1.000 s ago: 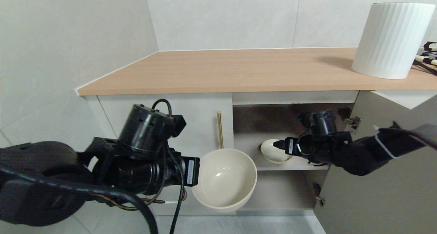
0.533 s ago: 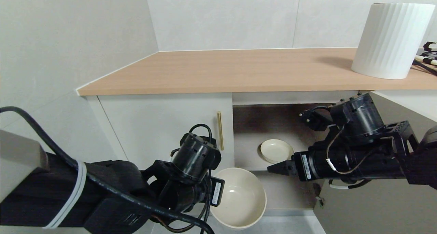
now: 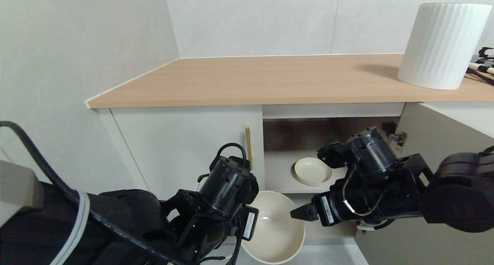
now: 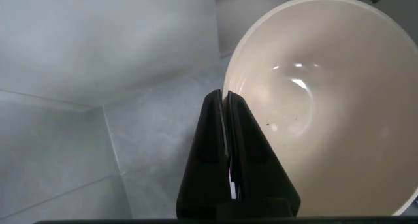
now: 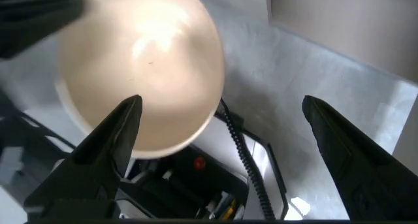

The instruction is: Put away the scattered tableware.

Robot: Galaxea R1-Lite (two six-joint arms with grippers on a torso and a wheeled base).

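A large cream bowl point(image 3: 276, 234) hangs low in front of the open cabinet's lower compartment, above the floor. My left gripper point(image 3: 250, 225) is shut on its rim; the left wrist view shows both fingers point(image 4: 225, 103) pinching the edge of the bowl point(image 4: 320, 100). My right gripper point(image 3: 298, 213) sits open at the bowl's right rim, one finger reaching over the bowl. In the right wrist view the gripper point(image 5: 221, 105) stands open, with the bowl's rim between its fingers. A small cream dish point(image 3: 312, 171) lies flat on the cabinet shelf point(image 3: 278, 180).
The right cabinet door point(image 3: 424, 226) is swung open at the right. The left door, with its brass handle point(image 3: 248, 147), is closed. A white ribbed container point(image 3: 444, 45) stands on the wooden counter point(image 3: 251, 79). Grey tiled floor point(image 3: 328, 255) lies below.
My right gripper left the small dish on the shelf, drew back, then came left to the bowl's rim. My left arm carried the bowl lower and slightly right.
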